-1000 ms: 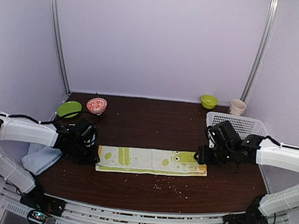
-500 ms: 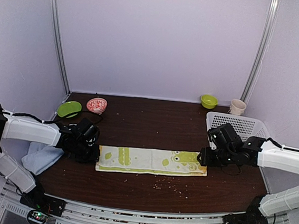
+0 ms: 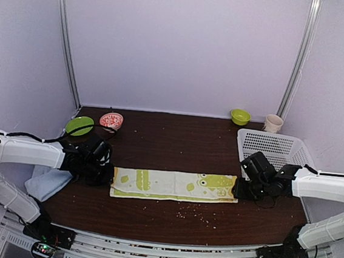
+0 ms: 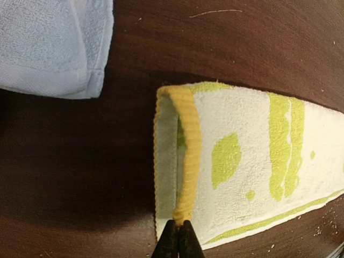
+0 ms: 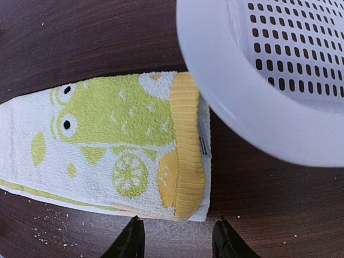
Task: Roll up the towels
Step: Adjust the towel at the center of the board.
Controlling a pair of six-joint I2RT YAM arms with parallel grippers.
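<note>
The lime-green and cream towel (image 3: 172, 185) lies flat and stretched out across the table's middle. My left gripper (image 4: 181, 237) is shut on the towel's yellow left edge (image 4: 188, 145), which stands lifted in a small fold. In the top view that gripper (image 3: 107, 176) sits at the towel's left end. My right gripper (image 5: 177, 239) is open, just short of the yellow right edge (image 5: 187, 156) and holding nothing. The pale blue towel (image 3: 48, 183) lies bunched at the left, under the left arm, and shows in the left wrist view (image 4: 54, 45).
A white perforated basket (image 3: 274, 148) stands right beside the right gripper, and its rim (image 5: 242, 107) crosses the upper right of the right wrist view. A green plate (image 3: 79, 125) and a red patterned bowl (image 3: 111, 121) sit back left. A green bowl (image 3: 240, 116) and a cup (image 3: 273, 123) sit back right. Crumbs (image 3: 194, 213) lie in front.
The left gripper has closed on the towel's yellow left edge. The right arm has come down and slid right, to the towel's right end, its jaws a little narrower.
</note>
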